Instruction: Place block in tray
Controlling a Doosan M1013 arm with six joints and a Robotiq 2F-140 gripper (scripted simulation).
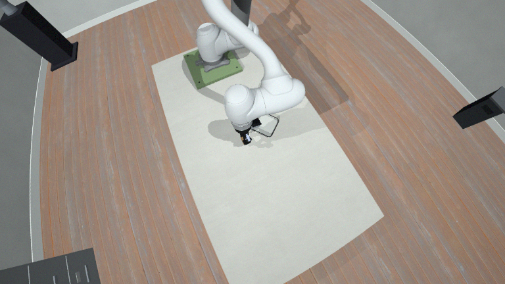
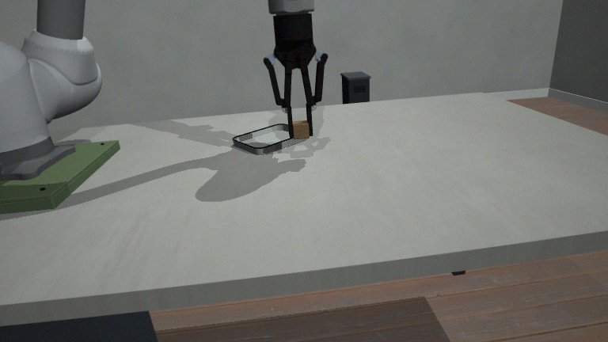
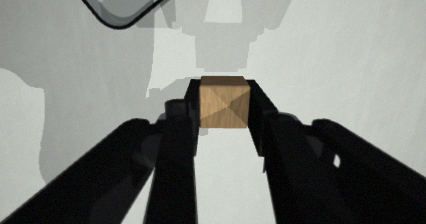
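My gripper (image 2: 301, 130) points straight down and is shut on the small tan wooden block (image 2: 301, 129). The block sits squarely between the black fingertips in the wrist view (image 3: 223, 107). It hangs slightly above the pale table top, just outside the rim of the white tray (image 2: 264, 138). The tray is shallow with a dark rim and rounded corners; one corner shows at the top left of the wrist view (image 3: 125, 1). From above, the gripper (image 1: 246, 139) is beside the tray (image 1: 265, 125), and the wrist hides part of the tray.
The arm's base stands on a green plate (image 1: 212, 68) at the far end of the pale table top (image 1: 256, 176). Dark camera stands (image 2: 355, 86) are around the wooden floor. The table's front edge is far from the gripper.
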